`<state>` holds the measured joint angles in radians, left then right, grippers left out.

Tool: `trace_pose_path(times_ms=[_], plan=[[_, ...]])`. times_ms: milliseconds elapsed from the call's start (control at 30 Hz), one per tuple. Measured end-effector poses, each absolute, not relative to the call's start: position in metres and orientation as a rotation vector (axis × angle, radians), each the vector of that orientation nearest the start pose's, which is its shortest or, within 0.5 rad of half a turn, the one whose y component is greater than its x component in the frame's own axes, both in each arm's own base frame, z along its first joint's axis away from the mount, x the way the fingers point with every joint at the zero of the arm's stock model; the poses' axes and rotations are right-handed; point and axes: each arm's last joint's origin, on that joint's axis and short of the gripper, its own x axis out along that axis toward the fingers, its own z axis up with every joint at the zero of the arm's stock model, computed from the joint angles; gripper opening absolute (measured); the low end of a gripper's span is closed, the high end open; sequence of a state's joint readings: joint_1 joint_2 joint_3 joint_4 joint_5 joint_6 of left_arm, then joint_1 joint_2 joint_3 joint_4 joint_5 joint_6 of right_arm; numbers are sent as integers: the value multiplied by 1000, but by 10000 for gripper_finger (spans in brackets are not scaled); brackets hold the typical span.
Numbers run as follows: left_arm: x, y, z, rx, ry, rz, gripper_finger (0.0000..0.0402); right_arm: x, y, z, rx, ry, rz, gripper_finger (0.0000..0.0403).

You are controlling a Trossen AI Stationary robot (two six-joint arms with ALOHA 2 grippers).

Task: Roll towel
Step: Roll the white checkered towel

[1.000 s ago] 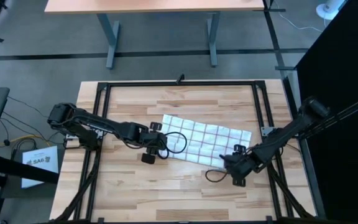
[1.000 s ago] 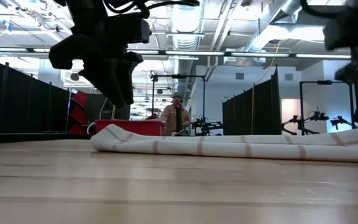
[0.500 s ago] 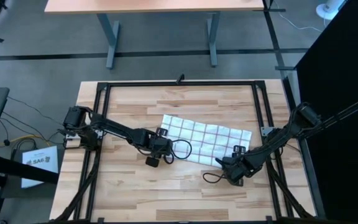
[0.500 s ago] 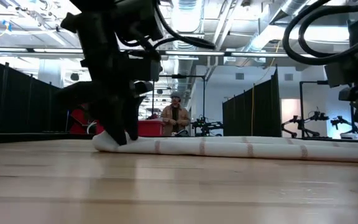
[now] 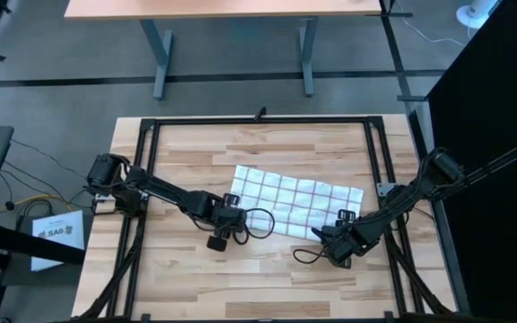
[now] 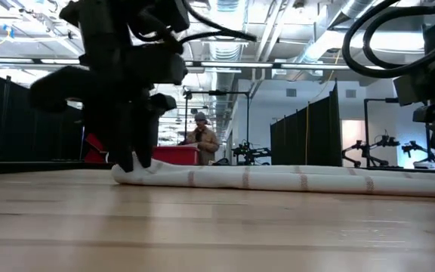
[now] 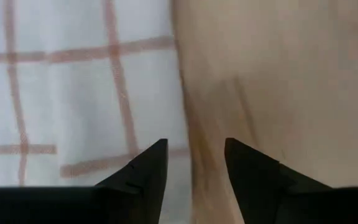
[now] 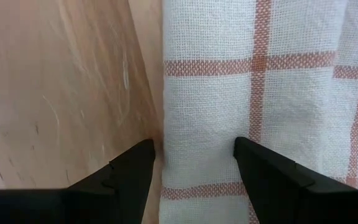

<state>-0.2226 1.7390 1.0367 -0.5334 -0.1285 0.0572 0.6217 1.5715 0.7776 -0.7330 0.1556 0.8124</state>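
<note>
The towel, white with thin reddish grid lines, lies flat and slanted on the wooden table; in the low view it is a low strip. My left gripper is open, pointing down at the towel's near-left corner, one finger over cloth and one over wood. My right gripper is open, also pointing down, astride the towel's near edge close to its right end. My left gripper stands astride the towel's edge; in the low view its fingers reach down to the towel's left end, but I cannot tell whether they touch the cloth. My right gripper straddles the towel's edge; touch cannot be told.
A black metal frame borders the table. Bare wood lies between the towel and the near edge. Cable loops hang by both grippers. Beyond the table a person stands in the room.
My left gripper has moved off the towel's left part toward the near edge and come down to its near-left corner. My right gripper has also lowered a little at the near edge. The towel lies as before.
</note>
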Motion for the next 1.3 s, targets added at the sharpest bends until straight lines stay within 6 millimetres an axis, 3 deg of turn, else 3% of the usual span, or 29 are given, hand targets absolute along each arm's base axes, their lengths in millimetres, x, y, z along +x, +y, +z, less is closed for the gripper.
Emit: trace_pose_path(times_ms=[167,433,533,700,833,1033,1167,1300], plan=[[316,-66,161,190,1201,-33,147,196,137,139,73,1423,-217,214],[324,-69,130,256,1260,24,146,196,137,138,71,1427,-218,214],[325,-67,127,260,1257,81,146,196,137,138,73,1427,-219,214],[332,-65,134,277,1213,105,102,196,137,138,91,1425,-231,206],[332,-65,133,281,1222,101,18,195,139,138,113,1420,-243,151],[327,-65,140,210,1241,104,2,194,149,138,189,1379,-237,15],[319,-66,163,112,1212,72,1,201,162,146,302,1340,-200,10],[309,-53,193,-5,1168,38,1,210,173,165,350,1309,-158,10]])
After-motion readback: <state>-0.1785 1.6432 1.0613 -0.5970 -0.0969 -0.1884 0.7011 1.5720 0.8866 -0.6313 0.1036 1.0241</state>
